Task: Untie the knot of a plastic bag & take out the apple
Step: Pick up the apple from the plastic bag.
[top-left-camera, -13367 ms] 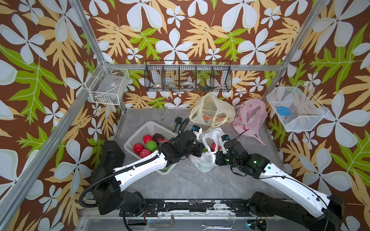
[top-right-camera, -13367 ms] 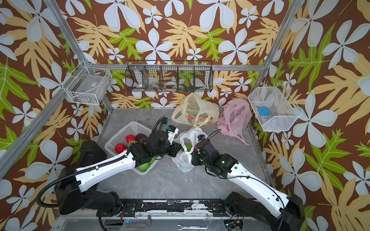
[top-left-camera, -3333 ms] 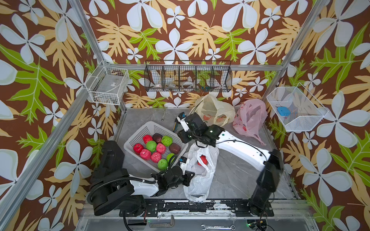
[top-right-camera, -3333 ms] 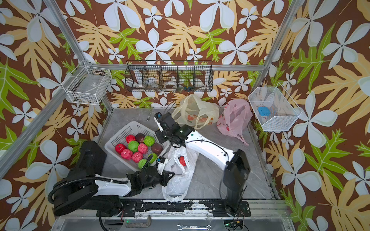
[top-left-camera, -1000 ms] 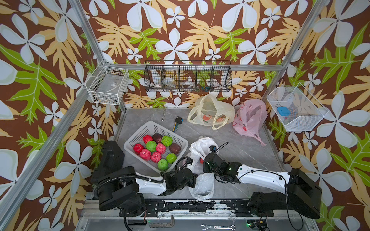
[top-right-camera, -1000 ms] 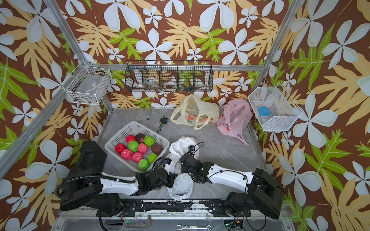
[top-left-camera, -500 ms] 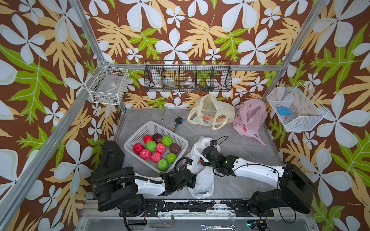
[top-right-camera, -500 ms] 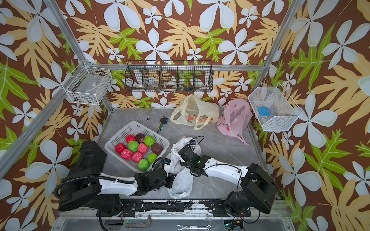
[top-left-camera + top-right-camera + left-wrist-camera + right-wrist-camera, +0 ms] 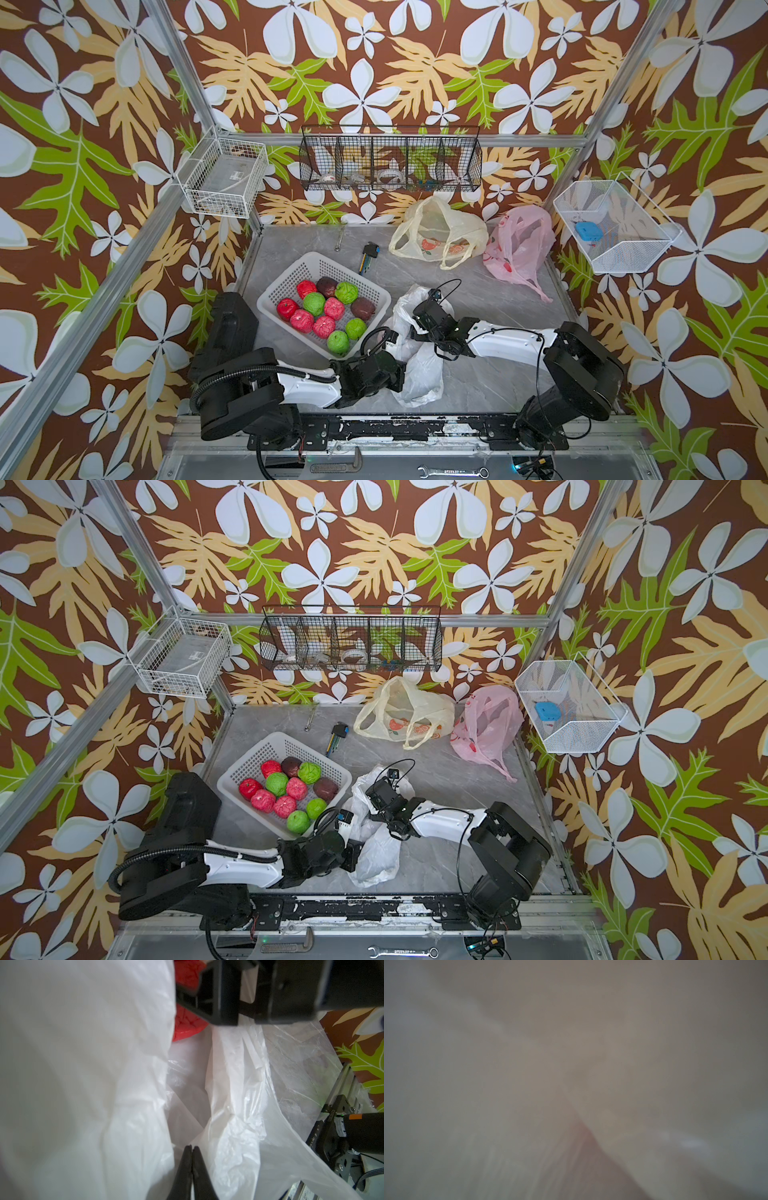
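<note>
The red apple (image 9: 185, 1012) sits inside the white plastic bag (image 9: 419, 374), visible only from the left wrist view, deep between two folds of film. The bag lies crumpled on the grey desk (image 9: 490, 299) near its front edge, just beside the corner of the white basket (image 9: 286, 286) that holds red, green and dark fruit.

The right tool (image 9: 417, 319) is pushed into the far end of the bag. From the left wrist view its two black fingers stand apart with film showing in the gap, and the apple is at their tips, with one finger reaching across its face. The right wrist view is only pale blur with a reddish smear. Behind the tool, the right arm's white forearm lies low and nearly level across the desk, running back to an elbow folded tight over its base at the front right.

The left tool (image 9: 192, 1150) has its tips pressed together at the bag's near side; I cannot tell whether any film is caught between them. The left arm also stays low, its forearm stretched along the front edge from the base at the front left.
</note>
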Action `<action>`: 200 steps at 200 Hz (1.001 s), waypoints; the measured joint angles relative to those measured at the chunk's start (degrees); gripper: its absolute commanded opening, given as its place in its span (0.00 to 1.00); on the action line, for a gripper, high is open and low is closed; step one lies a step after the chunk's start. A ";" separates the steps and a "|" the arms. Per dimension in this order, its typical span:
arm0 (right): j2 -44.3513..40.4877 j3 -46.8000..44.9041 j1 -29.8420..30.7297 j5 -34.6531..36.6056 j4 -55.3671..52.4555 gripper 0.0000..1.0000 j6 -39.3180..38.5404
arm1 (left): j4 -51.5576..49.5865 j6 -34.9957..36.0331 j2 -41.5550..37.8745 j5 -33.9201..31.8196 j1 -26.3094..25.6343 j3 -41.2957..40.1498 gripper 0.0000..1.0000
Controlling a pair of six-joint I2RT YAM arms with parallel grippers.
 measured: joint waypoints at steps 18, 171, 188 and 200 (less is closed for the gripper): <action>0.92 0.76 0.07 -0.31 0.72 0.59 -0.09 | -0.02 0.00 0.04 -0.02 0.00 0.00 0.00; -24.98 1.95 9.18 2.21 -20.79 0.47 -0.02 | -2.93 0.22 0.85 0.02 1.33 5.03 0.00; -28.89 2.25 9.33 2.56 -23.19 0.47 0.00 | -3.06 0.24 -0.22 0.02 1.86 4.33 0.00; -31.06 3.15 9.31 3.28 -24.90 0.47 0.00 | -3.19 0.46 -1.03 -0.02 1.95 3.72 0.00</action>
